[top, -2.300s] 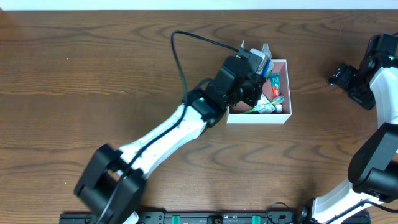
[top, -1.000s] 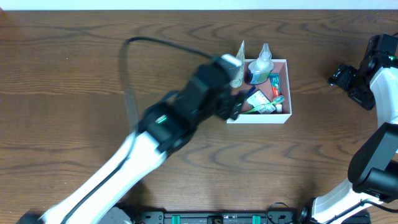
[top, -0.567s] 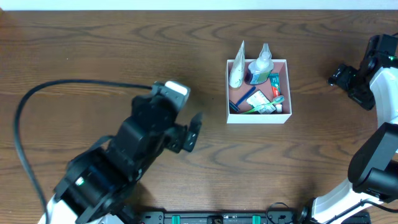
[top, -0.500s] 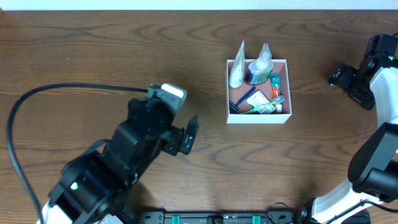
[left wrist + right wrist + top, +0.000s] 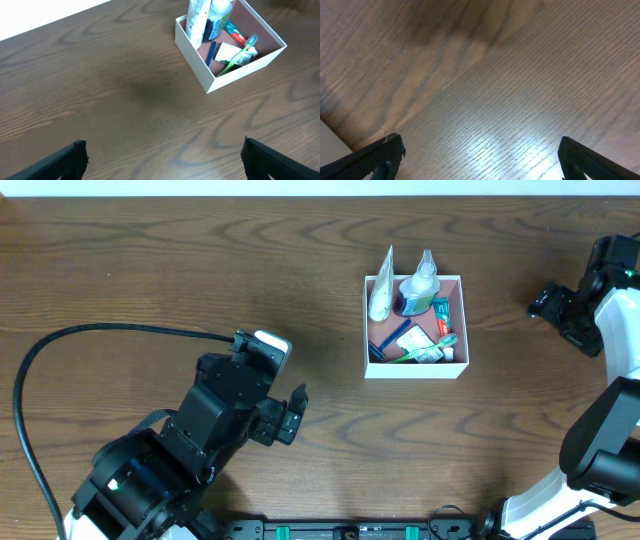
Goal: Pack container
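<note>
The container, a white square box with a pink inside, stands right of the table's middle. It holds a white tube, a clear bottle, a green toothbrush and a red-green toothpaste tube. My left gripper hovers open and empty, well to the front left of the box. In the left wrist view the container lies far ahead of the open left gripper. My right gripper is off to the box's right. Its wrist view shows the right gripper open over bare wood.
A black cable loops from the left arm across the table's left side. The brown wooden table runs to a pale far edge at the back.
My left arm has pulled away from the container, toward the front left of the table, with nothing in its jaws. The right arm has not moved.
</note>
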### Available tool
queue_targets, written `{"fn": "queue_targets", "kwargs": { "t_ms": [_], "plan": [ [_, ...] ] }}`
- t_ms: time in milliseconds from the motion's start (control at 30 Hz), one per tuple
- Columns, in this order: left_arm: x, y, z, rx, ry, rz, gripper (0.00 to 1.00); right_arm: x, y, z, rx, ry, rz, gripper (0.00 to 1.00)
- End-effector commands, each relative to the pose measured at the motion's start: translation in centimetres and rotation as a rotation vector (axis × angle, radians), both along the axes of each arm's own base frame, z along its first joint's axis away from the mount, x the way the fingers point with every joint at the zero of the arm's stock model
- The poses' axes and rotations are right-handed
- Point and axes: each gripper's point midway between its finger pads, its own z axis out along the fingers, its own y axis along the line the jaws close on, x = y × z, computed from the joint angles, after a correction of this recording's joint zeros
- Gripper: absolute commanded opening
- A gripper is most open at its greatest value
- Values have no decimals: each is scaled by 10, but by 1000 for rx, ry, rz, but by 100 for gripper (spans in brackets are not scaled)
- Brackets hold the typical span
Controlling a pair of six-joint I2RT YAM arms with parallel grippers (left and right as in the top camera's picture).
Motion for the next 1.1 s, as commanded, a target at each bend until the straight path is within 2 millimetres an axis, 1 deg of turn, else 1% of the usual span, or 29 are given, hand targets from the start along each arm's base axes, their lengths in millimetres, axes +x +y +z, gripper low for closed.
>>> {"fn": "queue_targets", "kwargs": {
  "t_ms": [0, 133, 233, 333, 400, 567, 700, 833, 967, 1067],
  "plan": [
    [0, 3, -9, 30, 18, 5, 98, 0, -1, -3, 3, 5, -13, 99],
    [0, 5, -25, 57, 46, 10, 98, 0, -1, -3, 3, 5, -13, 99],
    [2, 14, -39, 66, 59, 43, 98, 0, -1, -3, 3, 5, -13, 99],
    [10, 27, -51, 43, 35, 102, 98, 0, -1, -3, 3, 5, -13, 99],
    [15, 34, -61, 17, 5, 130, 98, 0, -1, -3, 3, 5, -13, 99],
    [20, 41, -88, -31, -118, 50, 98, 0, -1, -3, 3, 5, -13, 99],
    [22, 61, -110, -84, -205, 121, 98, 0, -1, -3, 3, 5, -13, 99],
    [21, 76, -130, -109, -279, 177, 98, 0, -1, -3, 3, 5, -13, 99],
    [19, 83, -145, -118, -331, 195, 98, 0, -1, -3, 3, 5, -13, 99],
    [16, 82, -154, -99, -380, 160, 98, 0, -1, -3, 3, 5, -13, 99]
  ]
}}
